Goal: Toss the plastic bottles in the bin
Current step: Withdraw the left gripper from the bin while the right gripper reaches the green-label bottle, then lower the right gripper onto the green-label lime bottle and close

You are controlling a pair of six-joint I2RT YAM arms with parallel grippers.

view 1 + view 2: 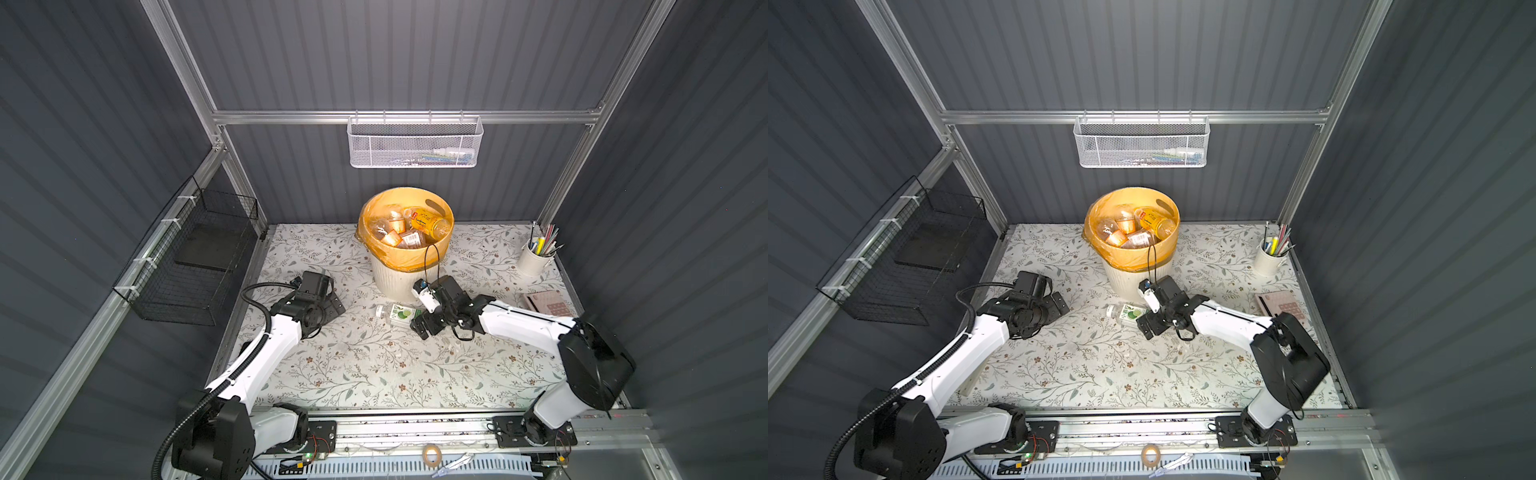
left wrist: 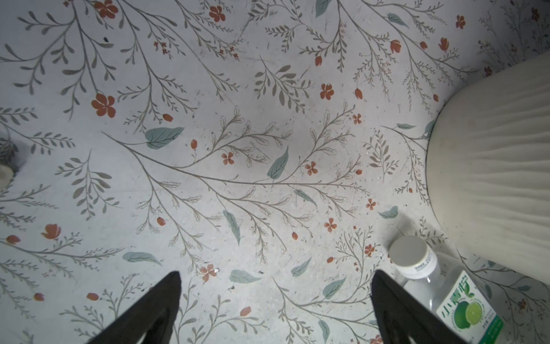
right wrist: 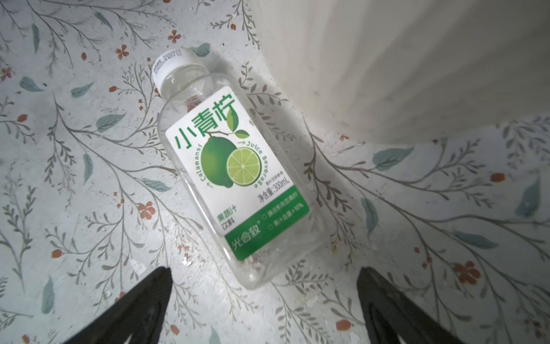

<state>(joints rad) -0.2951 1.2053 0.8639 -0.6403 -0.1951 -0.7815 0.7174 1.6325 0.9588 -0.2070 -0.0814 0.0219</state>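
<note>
On the counter (image 1: 365,374) the bin (image 1: 392,278) stands at the middle of the back edge with a heap of bottles (image 1: 409,232) lying in it, and one bottle (image 1: 397,313) lies on its side just in front of the bin's foot, cap to the left. My right end effector (image 3: 265,269) hangs just right of that bottle, whose base points at it, and my left end effector (image 2: 276,273) hangs farther left, left of the bin. A cup of pens (image 1: 534,259) stands at the back right with a book (image 1: 546,305) before it, a mesh basket (image 1: 415,143) hangs on the back wall above the bin, and a wire basket (image 1: 195,266) hangs on the left wall.
</note>
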